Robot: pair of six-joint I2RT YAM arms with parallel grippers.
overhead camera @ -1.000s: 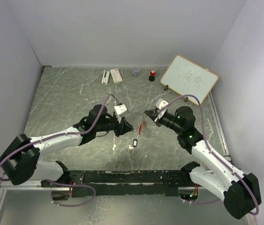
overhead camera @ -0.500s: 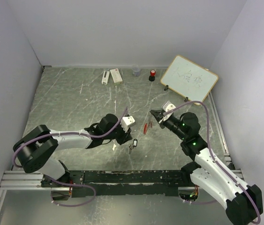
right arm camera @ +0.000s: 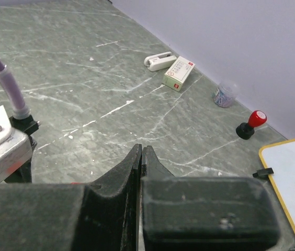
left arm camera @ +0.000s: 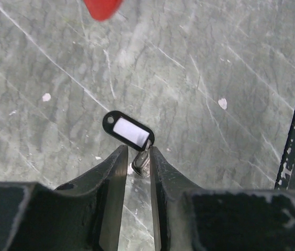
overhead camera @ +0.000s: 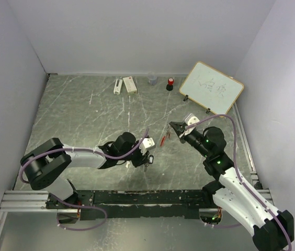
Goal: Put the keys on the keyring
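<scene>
Your left pincer (left arm camera: 137, 151) is low over the table (overhead camera: 84, 115) and narrowly open. The black key (left arm camera: 128, 130) lies flat just in front of it, at 12 o'clock in the wrist view. The head of this key is a rounded oblong of glossy black plastic, with a white label window and a small hole at one end. Its long axis runs from 10 o'clock to 4 o'clock. From the 4 o'clock end a short silver metal part comes back toward you and sits in the gap between the two fingers. I judge that nothing is clamped yet, because the key rests on the table. The move turns on this thin metal end, so close across it and not on the wide head.

The keyring (overhead camera: 164, 139) hangs from your right pincer, at about 1 o'clock from the black key in the top view. It is a curved red plastic piece with thin silver metal, and it is well apart from the left fingers. I cannot tell the red key apart from it. The table is hard, grey-green and marbled with white scratches, so small metal may slide.

Your right pincer (right arm camera: 140, 151) is fully closed on the keyring. It hovers with the keyring at about 7 o'clock from it, nearer than to the left arm.
</scene>
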